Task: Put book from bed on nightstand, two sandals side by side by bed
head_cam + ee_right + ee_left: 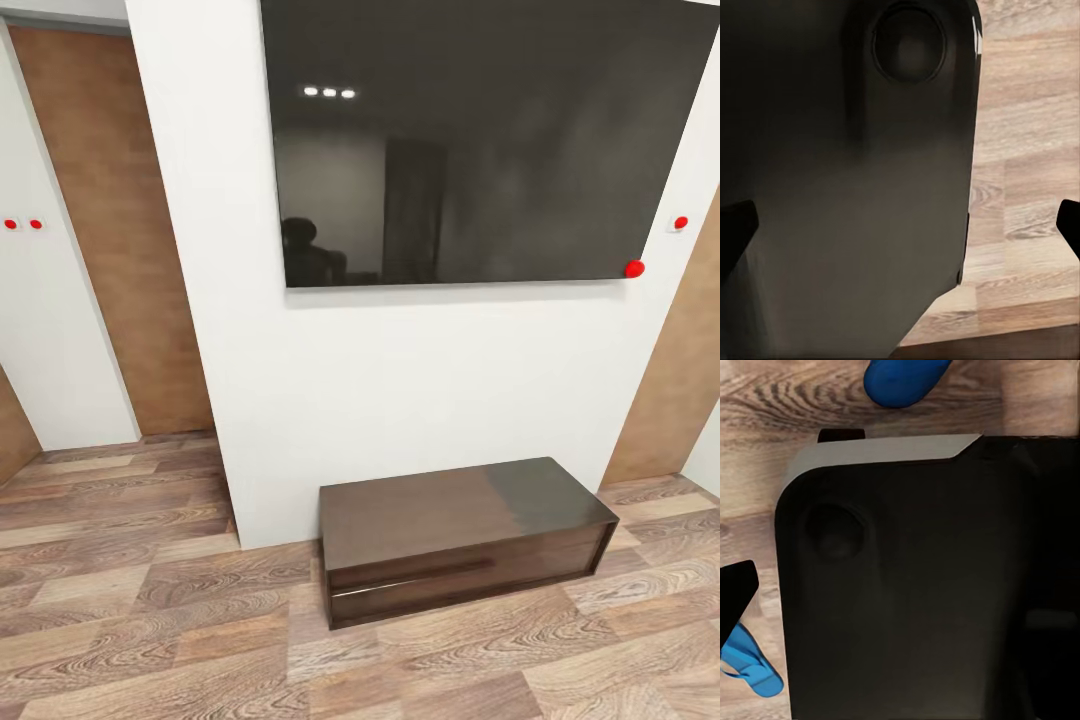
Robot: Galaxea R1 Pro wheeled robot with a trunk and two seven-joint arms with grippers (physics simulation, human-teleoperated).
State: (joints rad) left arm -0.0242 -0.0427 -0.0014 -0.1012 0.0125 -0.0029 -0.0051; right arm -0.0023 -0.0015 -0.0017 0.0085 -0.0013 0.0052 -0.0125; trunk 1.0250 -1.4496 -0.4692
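Observation:
In the left wrist view two bright blue sandals lie on the wood-plank floor, apart from each other. One sandal [904, 379] is beyond my dark base [915, 585]. The other sandal [750, 664], its thin strap showing, lies beside the base, just past a black fingertip [736, 596]. My left gripper [900, 600] hangs open over the base, its other finger lost against the dark body. My right gripper [900, 236] is open and holds nothing, with a fingertip at each side of its view. The book, bed and nightstand are out of view.
The head view faces a white wall with a large dark TV [480, 140]. Below it a long low dark TV bench [460, 535] stands on the plank floor. Brown door panels [120, 230] flank the wall. My base [847, 187] blocks much of the right wrist view.

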